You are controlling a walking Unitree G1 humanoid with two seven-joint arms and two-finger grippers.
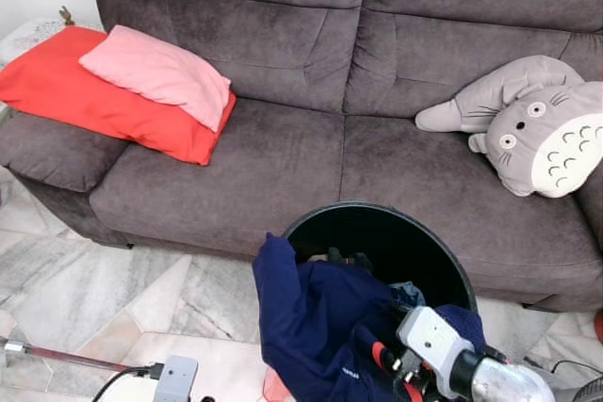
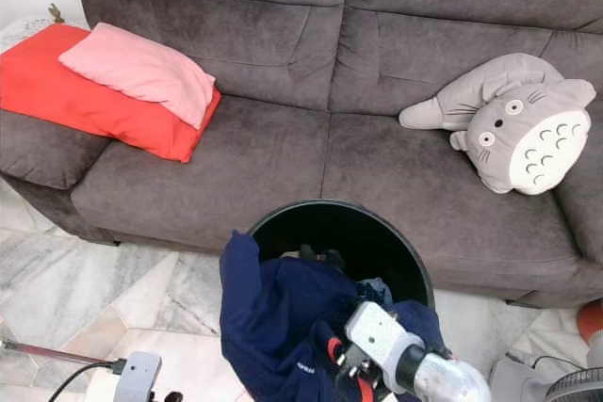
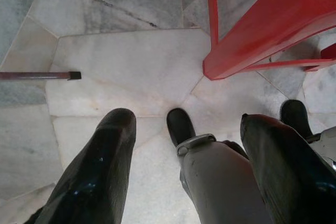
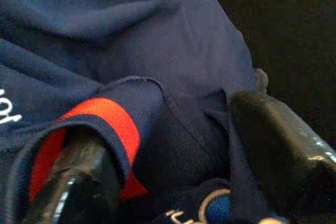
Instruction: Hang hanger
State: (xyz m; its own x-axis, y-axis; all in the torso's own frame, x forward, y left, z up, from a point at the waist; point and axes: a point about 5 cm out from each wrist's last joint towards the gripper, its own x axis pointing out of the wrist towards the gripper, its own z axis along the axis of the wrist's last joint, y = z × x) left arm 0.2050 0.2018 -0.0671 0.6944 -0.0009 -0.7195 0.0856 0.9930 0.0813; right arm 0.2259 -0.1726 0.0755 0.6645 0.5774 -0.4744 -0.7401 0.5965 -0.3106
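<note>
Right gripper [image 4: 168, 145] holding its black fingers [image 4: 278, 140] wide open at the soft navy-blue cloth garment with red trim [image 1: 325, 327], draping over the round black bin [image 1: 443, 261] before the grey sofa [image 1: 283, 167]. Likely hanging limp and light; bunched fabric. Left gripper [image 3: 184, 156] dangling open.

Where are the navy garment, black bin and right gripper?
navy garment [image 1: 311, 327], left eye view, on the draped fold.
black bin [image 1: 443, 251], left eye view, on its rim.
right gripper [image 4: 168, 166], right wrist view, midway between its fingers, on the cloth.
</note>
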